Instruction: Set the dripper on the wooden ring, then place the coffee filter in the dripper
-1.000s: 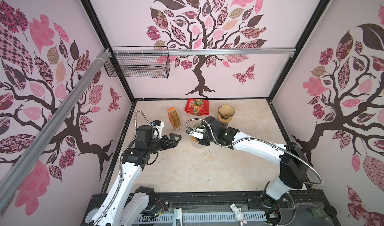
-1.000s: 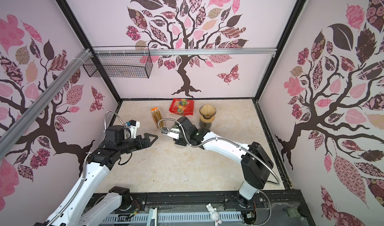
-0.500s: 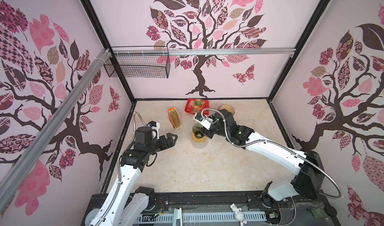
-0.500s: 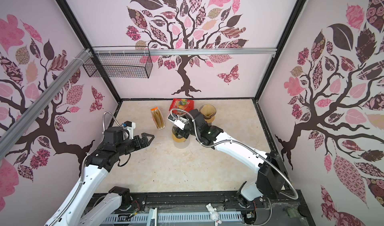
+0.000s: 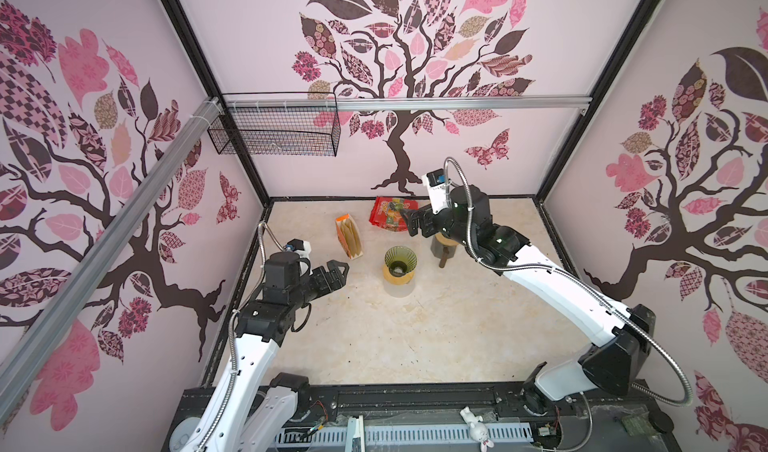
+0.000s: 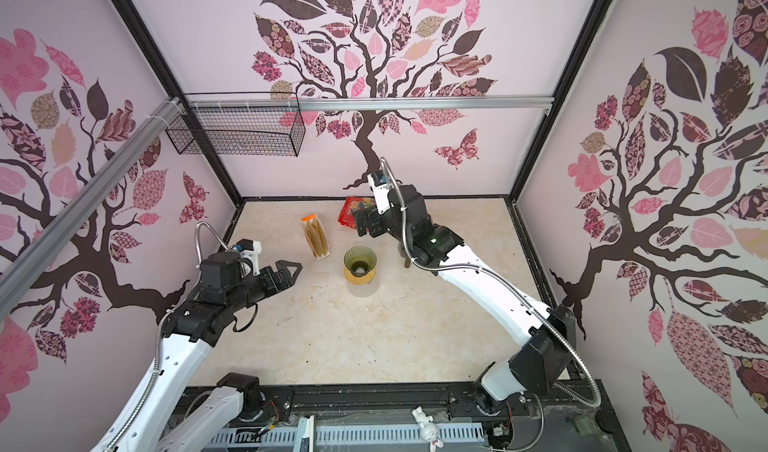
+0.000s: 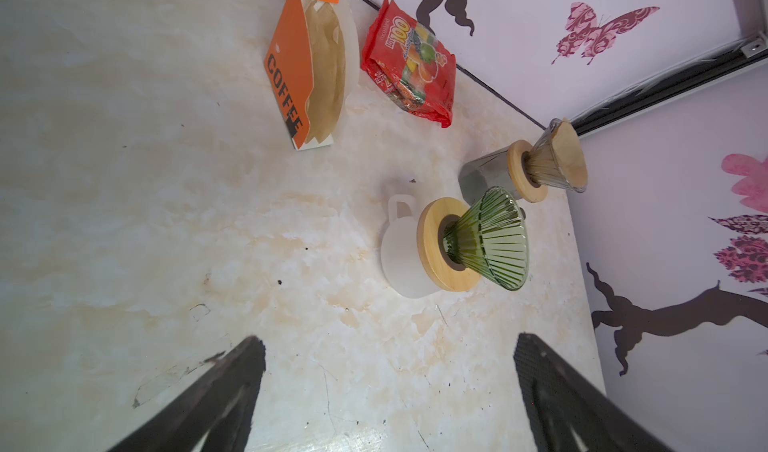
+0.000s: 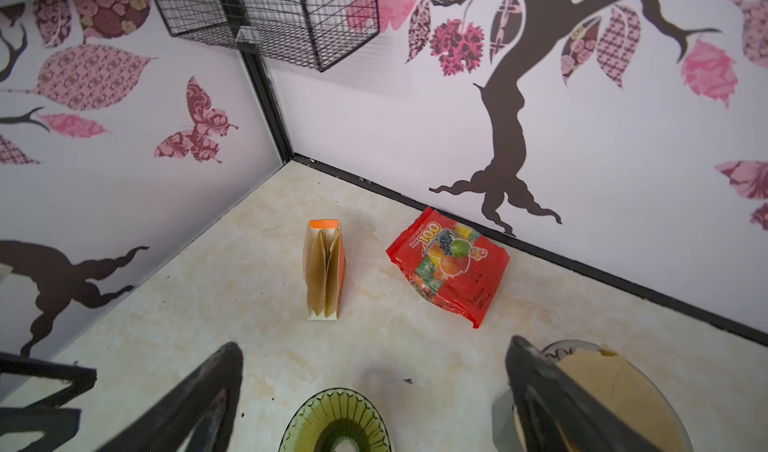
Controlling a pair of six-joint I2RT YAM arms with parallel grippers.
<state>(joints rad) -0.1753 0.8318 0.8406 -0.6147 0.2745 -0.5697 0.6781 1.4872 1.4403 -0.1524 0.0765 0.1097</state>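
Observation:
A green glass dripper (image 5: 400,258) (image 6: 360,259) stands on a wooden collar over a white mug mid-table, with nothing inside it. Brown paper coffee filters (image 7: 328,67) (image 8: 322,271) stand in an orange box (image 5: 348,238) (image 6: 316,238) behind and left of it. My left gripper (image 5: 338,268) (image 6: 291,268) (image 7: 390,342) hovers open and empty, left of the dripper (image 7: 490,238). My right gripper (image 5: 415,223) (image 6: 365,223) (image 8: 374,344) hangs open and empty above and behind the dripper (image 8: 336,423).
A second, clear dripper (image 7: 557,159) (image 8: 602,391) with a filter inside sits on a grey mug (image 5: 442,250), right of the green one and partly under my right arm. A red candy bag (image 5: 388,215) (image 8: 449,263) lies by the back wall. A wire basket (image 5: 274,134) hangs high on the wall.
My right gripper has opened and risen from the green dripper, drawing back toward the rear wall. My left gripper has shifted slightly and stays open.

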